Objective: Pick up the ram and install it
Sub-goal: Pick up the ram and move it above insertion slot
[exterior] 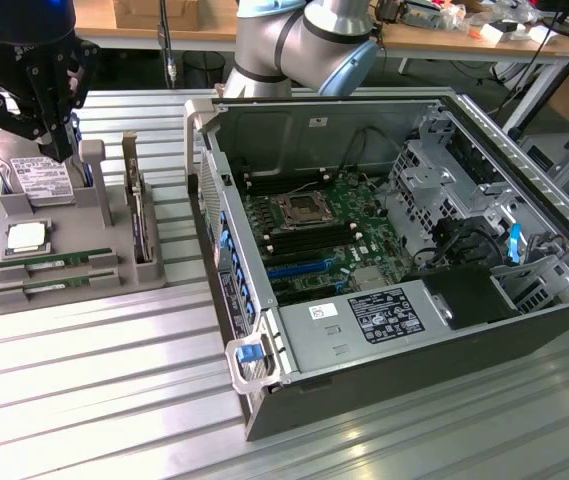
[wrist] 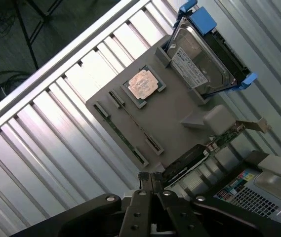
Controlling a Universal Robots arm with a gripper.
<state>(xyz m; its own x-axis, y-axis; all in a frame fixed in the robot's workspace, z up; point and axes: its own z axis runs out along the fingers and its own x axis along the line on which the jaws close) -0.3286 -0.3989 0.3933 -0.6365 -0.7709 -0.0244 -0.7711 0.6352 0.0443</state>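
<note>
Two ram sticks, long and green, lie side by side in slots of a grey holder tray (exterior: 64,300) at the exterior view's left: one ram (exterior: 54,263) and the other ram (exterior: 59,284) just in front of it. The wrist view looks down on their thin edges, the first ram (wrist: 134,121) and the second ram (wrist: 119,133). My black gripper (exterior: 61,150) hangs above the back of the tray, over the hard drive, well clear of both sticks. Its fingers (wrist: 145,183) are pressed together, shut, with nothing between them.
The tray also holds a silver processor chip (exterior: 26,237), a hard drive (exterior: 39,178) standing at the back, and a card (exterior: 140,215) on edge. The open computer case (exterior: 264,395) with its motherboard (exterior: 314,225) fills the exterior view's right, on a ribbed metal table (exterior: 94,400).
</note>
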